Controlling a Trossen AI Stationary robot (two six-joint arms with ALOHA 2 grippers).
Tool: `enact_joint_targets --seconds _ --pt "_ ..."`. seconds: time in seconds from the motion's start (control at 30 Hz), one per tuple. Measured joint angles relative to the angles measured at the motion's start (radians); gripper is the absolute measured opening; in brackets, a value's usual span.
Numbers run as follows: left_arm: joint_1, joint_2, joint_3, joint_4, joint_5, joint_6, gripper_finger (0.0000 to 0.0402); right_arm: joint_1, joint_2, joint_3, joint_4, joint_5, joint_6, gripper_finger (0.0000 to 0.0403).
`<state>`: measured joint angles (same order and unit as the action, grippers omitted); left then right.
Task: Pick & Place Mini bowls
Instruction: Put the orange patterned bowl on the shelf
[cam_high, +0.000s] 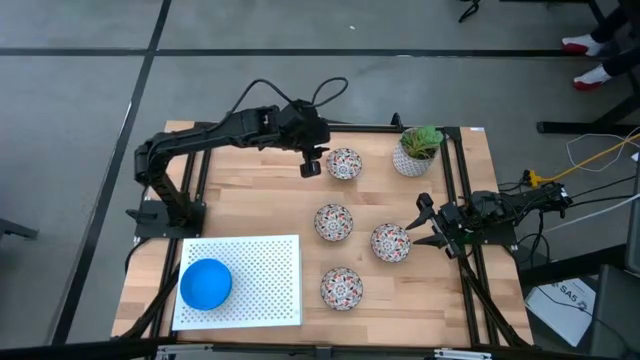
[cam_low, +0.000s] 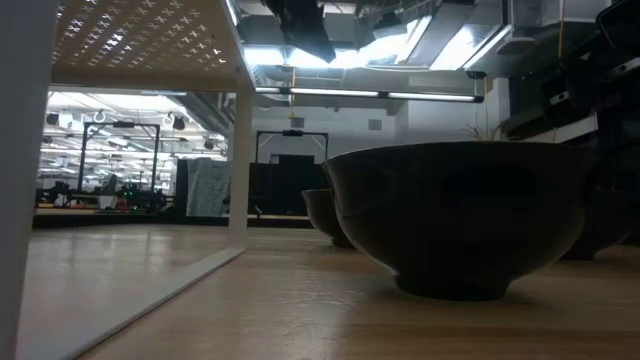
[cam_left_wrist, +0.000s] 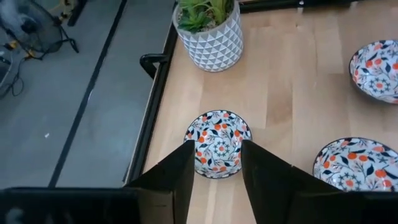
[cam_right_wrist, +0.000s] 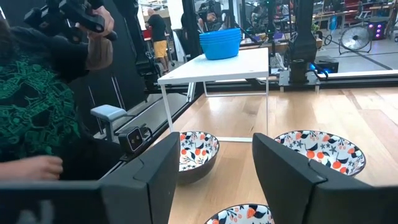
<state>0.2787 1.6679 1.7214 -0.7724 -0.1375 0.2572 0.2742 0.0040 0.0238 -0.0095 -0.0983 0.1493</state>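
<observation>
Dark fingers of my left pincer (cam_left_wrist: 214, 180) are partly open, empty, hovering over the far floral bowl (cam_high: 344, 163) near the potted plant (cam_high: 417, 151). My right pincer (cam_high: 424, 222) sits open too, holding nothing, just beside another floral bowl (cam_high: 391, 242). Two more patterned bowls (cam_high: 333, 221) (cam_high: 341, 288) rest on the wooden surface (cam_high: 250, 205). Blue bowls (cam_high: 206, 283) are stacked on the white perforated rack (cam_high: 265, 275).
</observation>
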Motion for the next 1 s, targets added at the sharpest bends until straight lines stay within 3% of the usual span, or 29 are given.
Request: enact_joint_targets --seconds 0.23,0.67,1.0 --pt "0.026 0.076 0.000 -0.004 0.088 0.010 0.0123 0.000 0.000 0.000 0.000 0.000 0.000 0.0200" --pt "0.030 0.303 0.000 0.002 0.106 0.150 0.0118 0.000 0.000 0.000 0.000 0.000 0.000 0.0200" --pt "0.024 0.401 0.000 0.017 0.105 0.199 0.0114 0.000 0.000 0.000 0.000 0.000 0.000 0.0200"
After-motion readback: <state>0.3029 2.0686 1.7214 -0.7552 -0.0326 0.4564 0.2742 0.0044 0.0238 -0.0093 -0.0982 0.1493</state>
